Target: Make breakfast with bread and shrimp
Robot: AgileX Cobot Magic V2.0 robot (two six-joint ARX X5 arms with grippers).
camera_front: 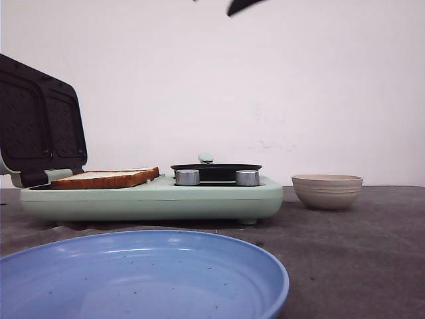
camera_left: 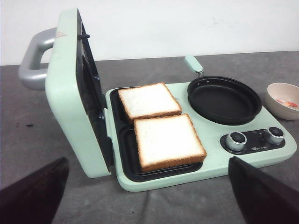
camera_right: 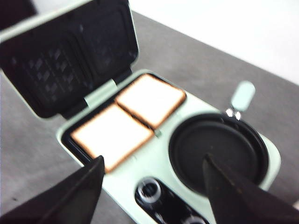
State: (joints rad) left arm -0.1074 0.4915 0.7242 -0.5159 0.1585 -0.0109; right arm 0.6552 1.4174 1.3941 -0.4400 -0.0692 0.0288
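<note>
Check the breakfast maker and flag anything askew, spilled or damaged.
Nothing stands out. Both bread slices lie flat in the open breakfast maker, the pan is empty, and the bowl stands upright beside it.

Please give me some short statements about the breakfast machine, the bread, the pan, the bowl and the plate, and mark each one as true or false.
1. The lid of the breakfast maker is closed over the bread. False: the lid stands open and both bread slices lie uncovered.
2. Two bread slices lie side by side in the grill plate. True.
3. The round black pan has shrimp in it. False: the pan is empty; the orange-pink pieces are in the beige bowl.
4. The blue plate holds nothing but a few dark specks. True.
5. The left gripper holds a slice of bread. False: it is open and holds nothing.
6. The beige bowl stands on the table beside the breakfast maker. True.
</note>
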